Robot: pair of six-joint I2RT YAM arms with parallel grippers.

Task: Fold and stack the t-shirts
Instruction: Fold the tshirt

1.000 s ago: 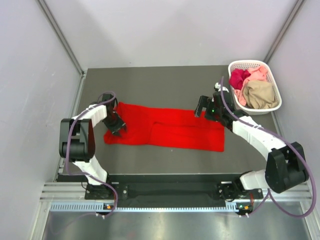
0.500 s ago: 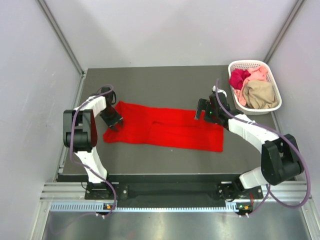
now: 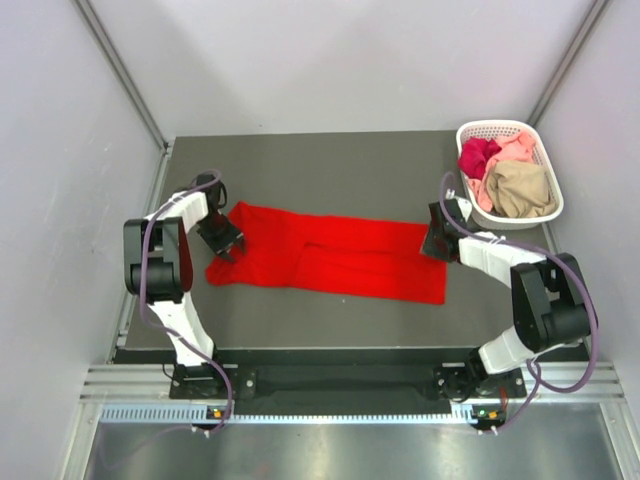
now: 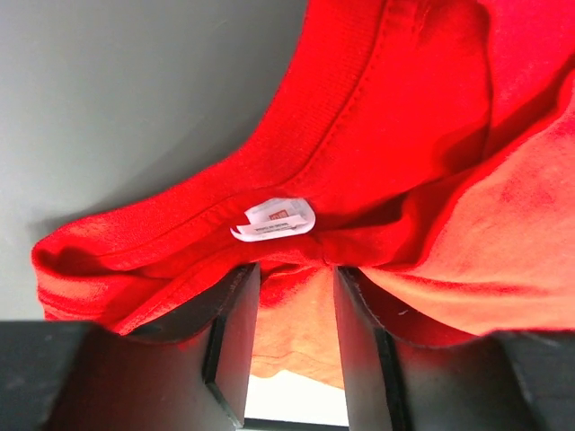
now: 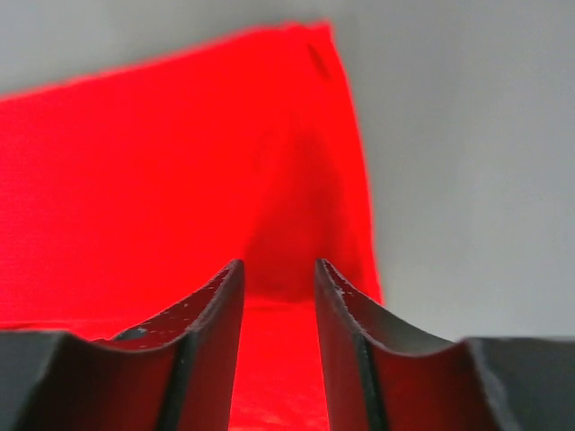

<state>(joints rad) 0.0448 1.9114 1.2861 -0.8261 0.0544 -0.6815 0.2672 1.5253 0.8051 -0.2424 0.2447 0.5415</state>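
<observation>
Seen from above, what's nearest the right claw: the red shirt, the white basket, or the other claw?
1. The red t-shirt, at the right gripper fingertips.
2. The white basket, just beyond, far right corner.
3. The left gripper, at the shirt's opposite, left end.

A robot lab test cell: a dark grey table (image 3: 340, 170) is walled left, right and far by plain white panels (image 3: 330, 60) on aluminium posts (image 3: 121, 72). Cabled robot arms, left (image 3: 160, 270) and right (image 3: 545, 300), are bolted to a near-edge mounting rail (image 3: 340, 381).

pale walls (image 3: 350, 60) around a dark grey table (image 3: 330, 170)
</observation>
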